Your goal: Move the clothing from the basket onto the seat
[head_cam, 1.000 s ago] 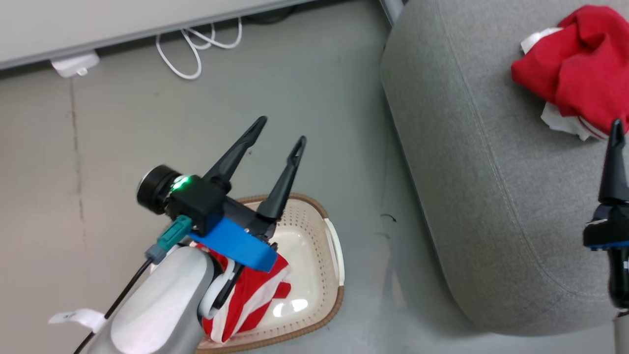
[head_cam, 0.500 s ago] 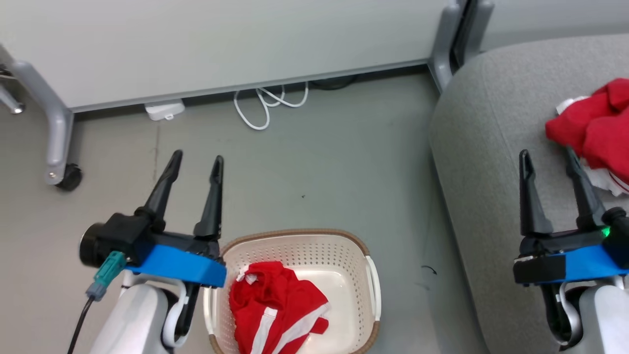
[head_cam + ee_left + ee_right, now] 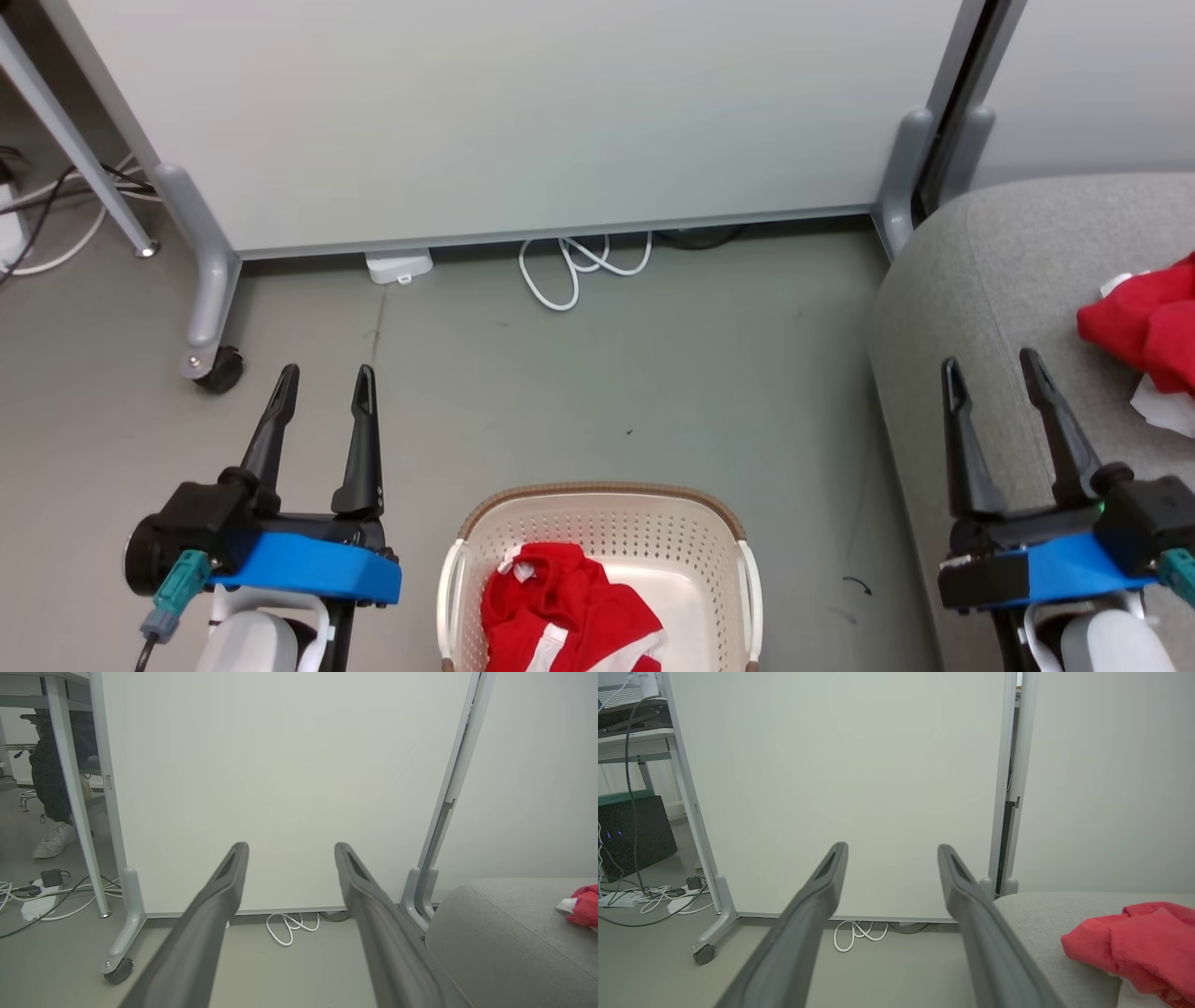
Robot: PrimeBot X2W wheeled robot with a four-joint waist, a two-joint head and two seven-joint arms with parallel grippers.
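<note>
Head view has tilted up: the wall panel (image 3: pixel 560 112) and its castor (image 3: pixel 219 369) are in frame now, and the basket (image 3: pixel 597 489) sits at the bottom edge. Left hand (image 3: pixel 327 371) was raised over the basket, covering part of the red clothing (image 3: pixel 560 607); it's now off to the basket's left, clear of the rim. Right hand (image 3: pixel 988 358), earlier one finger at frame edge, now shows both fingers well right of the basket.

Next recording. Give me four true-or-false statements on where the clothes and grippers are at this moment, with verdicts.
1. A red garment lies in the basket. True.
2. The sofa has nothing on it. False: a second red garment lies on its seat.
3. Both the left gripper and the right gripper are open and empty. True.
4. The left gripper reaches into the basket. False: it is beside the basket, above the floor.
</note>
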